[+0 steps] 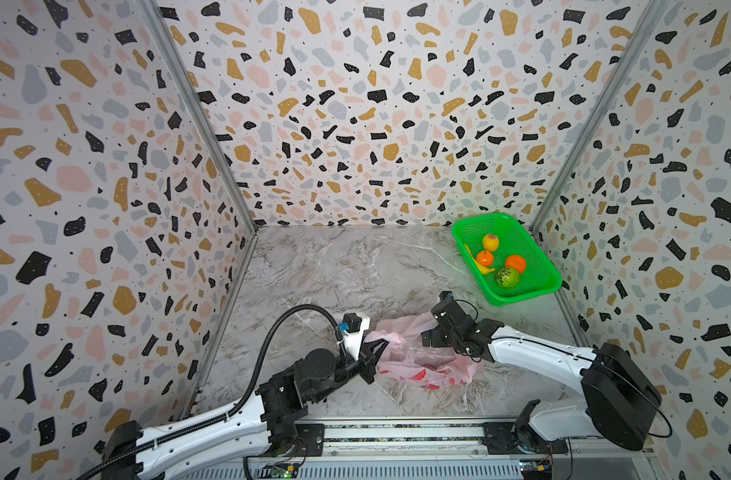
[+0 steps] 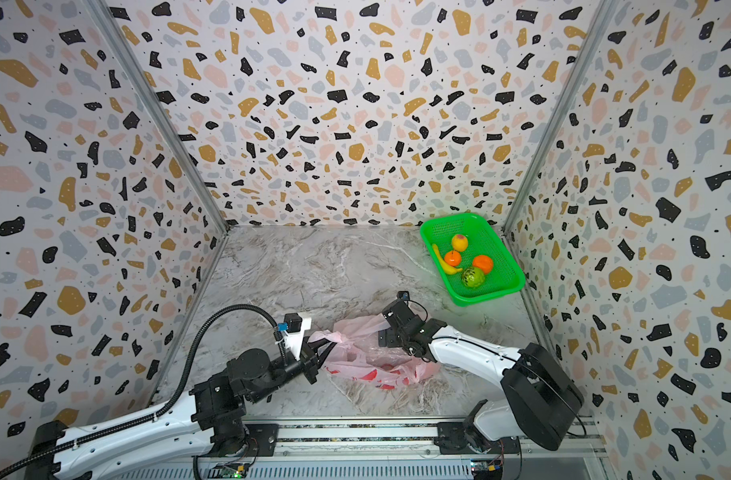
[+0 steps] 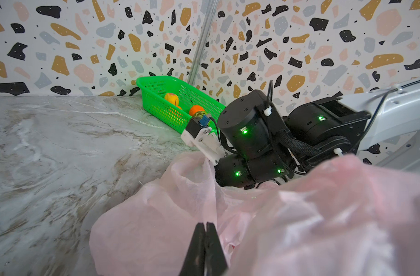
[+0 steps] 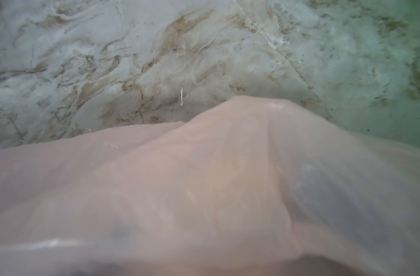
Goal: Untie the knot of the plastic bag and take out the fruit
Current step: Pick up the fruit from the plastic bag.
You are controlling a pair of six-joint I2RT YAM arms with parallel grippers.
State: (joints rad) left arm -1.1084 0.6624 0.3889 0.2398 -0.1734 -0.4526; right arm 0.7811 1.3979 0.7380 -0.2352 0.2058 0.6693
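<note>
Pink film is filling the right wrist view: the bag [image 4: 204, 191] is draping right over that camera, with bare desk [image 4: 132, 47] beyond. Seen in both top views, the bag [image 1: 422, 357] is lying slack on the desk between the two arms, well short of the basket [image 1: 534, 253] standing in the far right corner. No knot is showing anywhere, and the bag's mouth appears loose, so the untying is probably done. Five fruit are sitting in the basket: a peach [image 1: 490, 242], two oranges [image 1: 484, 258] [image 1: 515, 263], a banana [image 1: 478, 266] and a green one [image 1: 507, 277]. A reddish shape is showing through the film [image 2: 386, 368]; whether that is fruit or print I cannot tell, so the bag may not be emptied yet. The left end effector [image 3: 205, 230] is pinching a fold of the bag with its jaws fully together, propping the mouth up. The right end effector [image 1: 432, 334] is reaching into the bag's far side; its fingertips are hidden by film and its own body, so I cannot tell how wide they are standing or whether they are gripping anything. Loose film crowding that arm is the chief obstruction.
</note>
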